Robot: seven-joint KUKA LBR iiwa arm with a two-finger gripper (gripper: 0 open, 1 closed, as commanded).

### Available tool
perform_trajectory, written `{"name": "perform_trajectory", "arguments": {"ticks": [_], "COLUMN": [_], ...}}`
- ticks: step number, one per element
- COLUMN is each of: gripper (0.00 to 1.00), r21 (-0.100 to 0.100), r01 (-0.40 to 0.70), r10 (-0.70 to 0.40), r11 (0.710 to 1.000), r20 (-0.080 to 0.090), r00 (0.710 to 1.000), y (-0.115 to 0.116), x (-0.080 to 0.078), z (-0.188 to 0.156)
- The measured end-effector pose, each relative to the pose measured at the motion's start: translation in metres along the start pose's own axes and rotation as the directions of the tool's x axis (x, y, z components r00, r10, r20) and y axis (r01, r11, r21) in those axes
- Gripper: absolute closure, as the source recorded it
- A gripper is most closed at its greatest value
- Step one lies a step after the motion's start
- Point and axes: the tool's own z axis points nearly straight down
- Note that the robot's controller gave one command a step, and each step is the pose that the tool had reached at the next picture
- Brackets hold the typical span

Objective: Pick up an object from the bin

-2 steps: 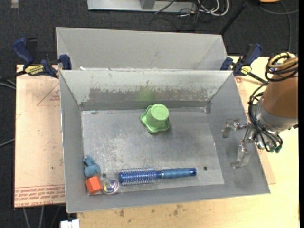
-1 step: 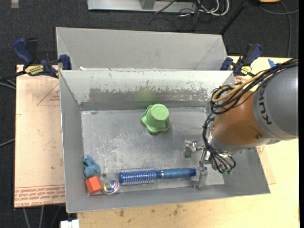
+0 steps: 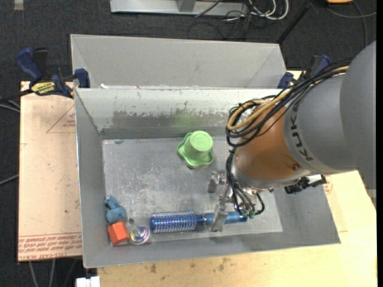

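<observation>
**Operator:** Report the tool's state and position.

**Technician:** The tool (image 3: 216, 200) sits low at the front right of the grey bin (image 3: 90, 160). Its two fingers (image 3: 219, 215) are spread. One points toward the bin's middle and the other lies over the handle of a blue hairbrush (image 3: 176, 222). Nothing is seen pinched between them.

**Operator:** Position of that hairbrush?

**Technician:** One hairbrush lies flat along the front wall, with its bristle head to the left and its handle to the right, at the tool.

**Operator:** Count the rest, working outward.

**Technician:** One green cup (image 3: 195, 148) is near the bin's middle, behind the tool and apart from it. Three small things sit close together in the front left corner:
- one blue lump (image 3: 114, 208)
- one orange block (image 3: 118, 233), just in front of the lump
- one shiny round piece (image 3: 140, 235), between the block and the brush head

Total: five things — one of each kind.
</observation>
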Motion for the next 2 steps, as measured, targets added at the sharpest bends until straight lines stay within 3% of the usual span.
{"name": "perform_trajectory", "arguments": {"ticks": [1, 2], "gripper": [0.00, 0.00], "r21": [0.003, 0.004], "r01": [0.065, 0.146], "r10": [-0.065, -0.146], "r11": [0.998, 0.989], "r20": [-0.001, -0.003], "r00": [0.998, 0.989], "y": [0.022, 0.020], "x": [0.007, 0.007], "z": [0.000, 0.032]}}
